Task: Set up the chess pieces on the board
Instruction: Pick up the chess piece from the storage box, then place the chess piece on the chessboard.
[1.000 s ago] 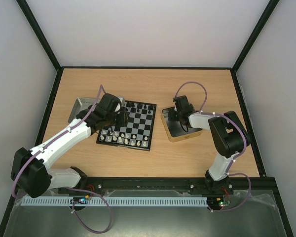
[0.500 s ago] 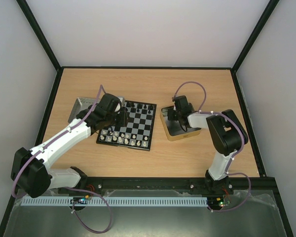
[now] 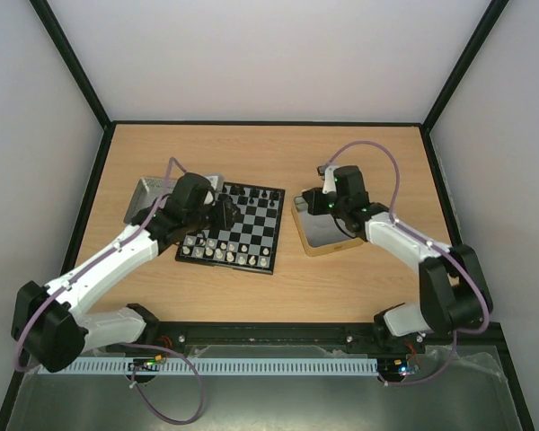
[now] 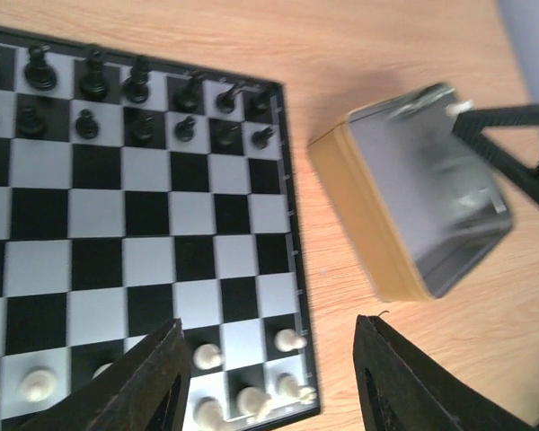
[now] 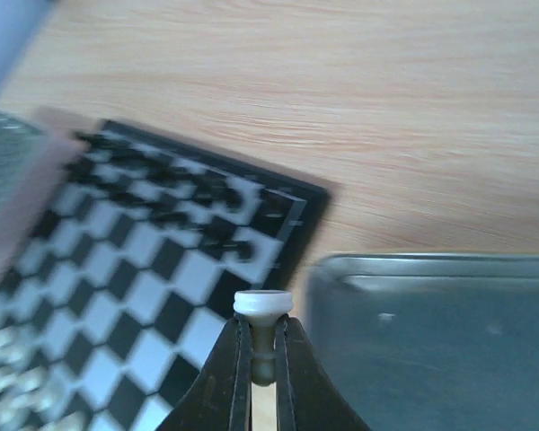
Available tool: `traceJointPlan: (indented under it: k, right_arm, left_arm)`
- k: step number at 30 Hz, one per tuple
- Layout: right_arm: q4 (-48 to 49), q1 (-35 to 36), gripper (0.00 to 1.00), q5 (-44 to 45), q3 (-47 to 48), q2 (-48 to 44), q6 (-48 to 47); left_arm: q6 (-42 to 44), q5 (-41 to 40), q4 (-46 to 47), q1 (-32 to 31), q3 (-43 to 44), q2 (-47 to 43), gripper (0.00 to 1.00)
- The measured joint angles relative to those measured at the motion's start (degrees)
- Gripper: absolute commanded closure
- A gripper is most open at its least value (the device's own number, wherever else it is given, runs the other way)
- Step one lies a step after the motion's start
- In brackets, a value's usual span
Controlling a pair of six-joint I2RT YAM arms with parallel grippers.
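The right end effector (image 5: 262,355) pinched a white chess piece (image 5: 262,305) over the gold tin's (image 3: 332,250) edge. The left end effector (image 4: 268,382) hung half-open and empty over the board's (image 4: 117,224) near corner.

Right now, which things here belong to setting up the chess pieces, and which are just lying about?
Job: small black-and-silver checked chessboard; tiny cream chess pieces on its near rows; tiny black chess pieces on its far rows; one cream piece pinched in the right claw.
Lying about: gold-sided square tin; grey metal tray.

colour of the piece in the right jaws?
Cream-white; the small round-topped chess piece shows best in the right wrist view.
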Motion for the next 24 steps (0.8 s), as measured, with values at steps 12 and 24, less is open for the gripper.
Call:
traceJointPlan:
  k: [12, 24]
  right_arm:
    - [2.4, 5.7, 0.98, -28.7, -0.4, -5.6, -2.8]
    - [5.3, 7.5, 0.98, -37.7, 3.1, -4.5, -3.3]
  left_arm:
    - [-12.9, 16.5, 21.4, 0.9, -4.4, -4.8, 0.25]
    - [-22.8, 26.6, 31.6, 0.9, -7.3, 0.7, 0.56]
